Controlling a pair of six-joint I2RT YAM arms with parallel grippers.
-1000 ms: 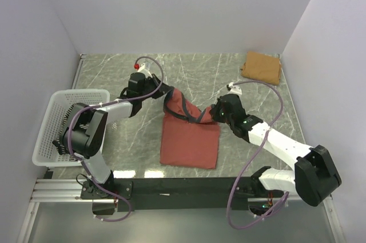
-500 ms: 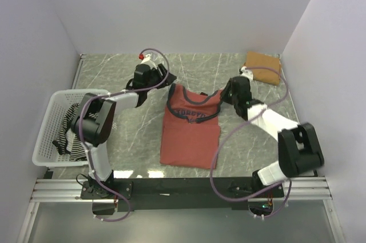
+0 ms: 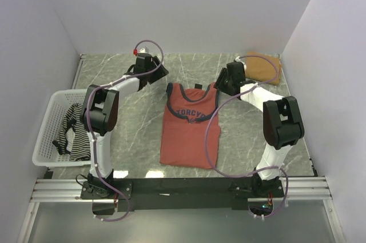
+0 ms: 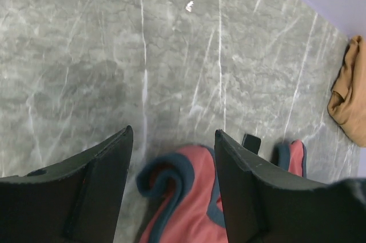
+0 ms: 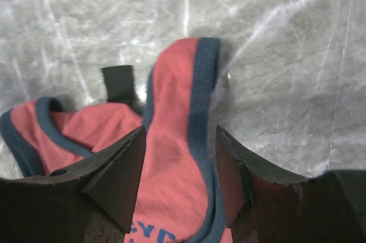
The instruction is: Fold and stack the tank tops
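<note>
The rust-red tank top (image 3: 190, 134) lies spread flat in the middle of the table, print up, straps toward the back. My left gripper (image 3: 162, 75) stands open just above its left strap (image 4: 183, 197), holding nothing. Over the right strap (image 5: 180, 83) my right gripper (image 3: 222, 87) is open too, and the cloth lies on the table below its fingers. A folded tan tank top (image 3: 263, 67) sits at the back right and shows in the left wrist view (image 4: 349, 94). The striped tank top (image 3: 71, 131) lies crumpled in the basket.
A white mesh basket (image 3: 43, 134) stands at the left edge of the table. Walls close in the table at the back and on both sides. Purple cables loop over both arms.
Both grippers carried the red top's upper half toward the back, laid it out flat, then opened and let go of the straps.
</note>
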